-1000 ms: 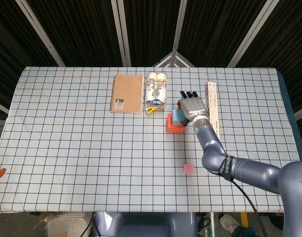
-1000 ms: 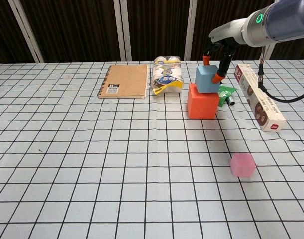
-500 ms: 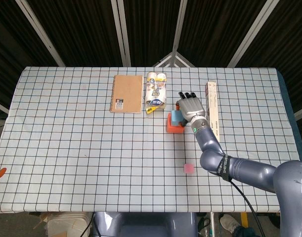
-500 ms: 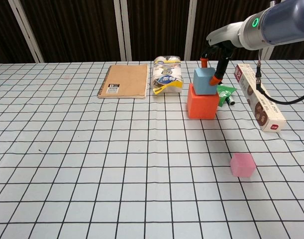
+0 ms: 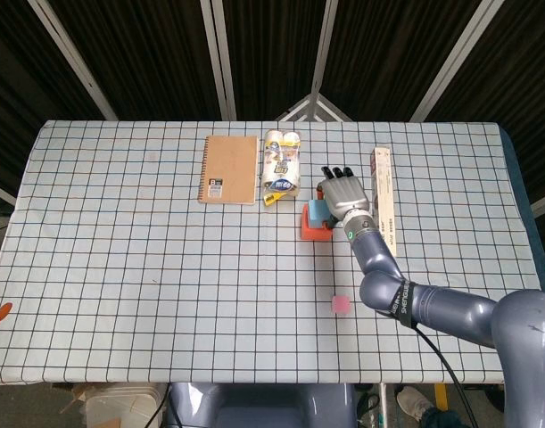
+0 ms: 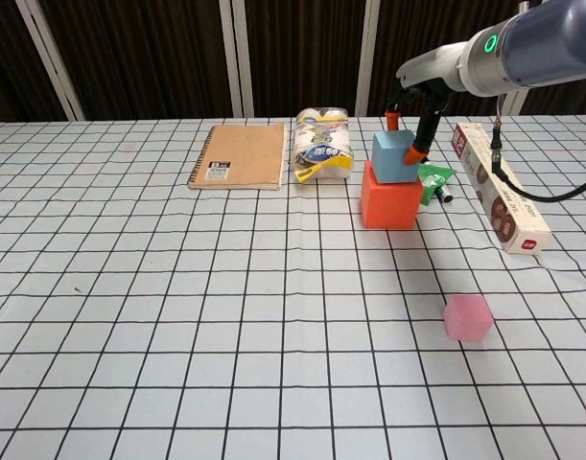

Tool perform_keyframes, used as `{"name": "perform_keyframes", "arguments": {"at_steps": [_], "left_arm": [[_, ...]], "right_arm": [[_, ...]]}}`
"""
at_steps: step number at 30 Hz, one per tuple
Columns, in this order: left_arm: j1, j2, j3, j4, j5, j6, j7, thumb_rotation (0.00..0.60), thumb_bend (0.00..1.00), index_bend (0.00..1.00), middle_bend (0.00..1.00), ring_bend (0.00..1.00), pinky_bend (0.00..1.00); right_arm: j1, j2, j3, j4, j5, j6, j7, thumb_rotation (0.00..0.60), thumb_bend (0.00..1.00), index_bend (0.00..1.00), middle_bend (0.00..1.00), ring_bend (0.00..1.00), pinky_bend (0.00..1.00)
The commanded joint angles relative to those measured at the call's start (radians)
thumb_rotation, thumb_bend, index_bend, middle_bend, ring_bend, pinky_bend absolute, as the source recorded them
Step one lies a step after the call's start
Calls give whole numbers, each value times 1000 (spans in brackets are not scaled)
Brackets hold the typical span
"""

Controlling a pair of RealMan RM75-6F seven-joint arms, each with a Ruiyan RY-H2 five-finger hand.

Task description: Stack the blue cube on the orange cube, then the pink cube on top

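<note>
One arm in view: the right arm reaches from the table's near right corner toward the centre, its forearm running up toward 11 o'clock in the head view.
Right hand (image 6: pixel 410 120): hangs palm-down over the stack, orange-tipped fingers (image 6: pixel 420 151) pointing down on either side of the blue cube.
Grasp: one fingertip sits at the cube's right face, another behind its back edge at 12 o'clock; I cannot tell whether they press the cube or stand just clear of it.
Left hand: only an orange fingertip visible, at the head view's left edge.
Blue cube (image 6: pixel 395 156): sits on top of the orange cube, upright, slightly toward its right side.
Orange cube (image 6: pixel 388 199): stands on the checked tablecloth (image 6: pixel 177 316) near the table's middle.
Pink cube (image 6: pixel 467 318): lies alone on the cloth, well apart from the stack, at about 5 o'clock from it in the chest view.
Notebook (image 5: pixel 229 169): flat at 10 o'clock from the stack.
Yellow-and-white packet (image 5: pixel 281 164): just beside the notebook's right edge.
Long box (image 6: pixel 496 187): lies at 3 o'clock from the stack.
Green item (image 6: pixel 434 182): between the stack and the box.
</note>
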Motion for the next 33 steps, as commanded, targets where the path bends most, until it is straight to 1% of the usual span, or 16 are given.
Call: {"name": "perform_keyframes", "arguments": {"at_steps": [1, 24, 33], "left_arm": [[1, 1, 0, 0, -1, 0, -1, 600, 128, 73, 0, 0, 0], [1, 1, 0, 1, -5, 1, 2, 600, 128, 73, 0, 0, 0], [-1, 0, 0, 1, -4, -1, 2, 600, 127, 73, 0, 0, 0]], "right_arm": [[1, -1, -1, 1, 0, 1, 0, 600, 369, 455, 0, 0, 0], [8, -14, -9, 27, 18, -11, 1, 600, 370, 455, 0, 0, 0], [11, -9, -9, 16, 7, -14, 4, 600, 374, 455, 0, 0, 0]]}}
